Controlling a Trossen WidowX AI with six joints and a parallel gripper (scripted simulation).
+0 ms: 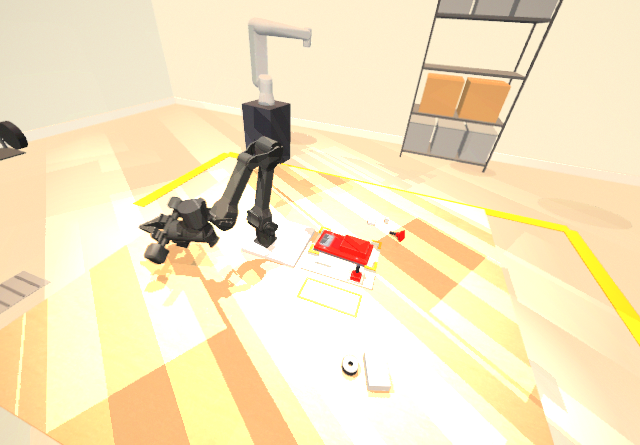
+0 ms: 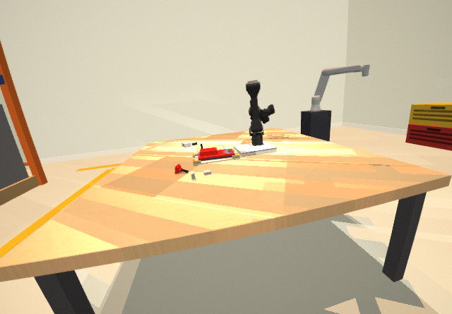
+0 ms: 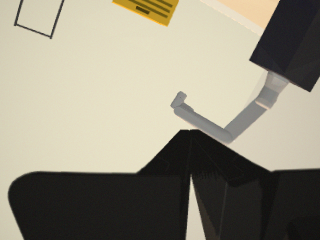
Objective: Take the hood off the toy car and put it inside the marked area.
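The red toy car (image 1: pixel 336 250) (image 2: pixel 219 154) sits between yellow corner marks, right of the arm's base in the top view. It has a raised red block (image 1: pixel 355 244) (image 2: pixel 207 152) at one end and a grey part (image 1: pixel 326 238) near the other; which panel is the hood is hard to tell. The marked area, a thin yellow rectangle (image 1: pixel 327 306), lies on the table in front of the car and holds nothing visible. My gripper (image 1: pixel 142 226) (image 3: pixel 188 139) is shut and empty, its fingertips together. It is raised on the left, on the far side of the arm from the car.
A white base plate (image 1: pixel 289 249) (image 2: pixel 251 151) lies under the arm. A red piece with a black stem (image 1: pixel 400 235) (image 2: pixel 178 168) lies beyond the car; another (image 1: pixel 355 276) stands between car and rectangle. A ring-shaped piece (image 1: pixel 349 364) and a pale block (image 1: pixel 377 376) lie farther forward.
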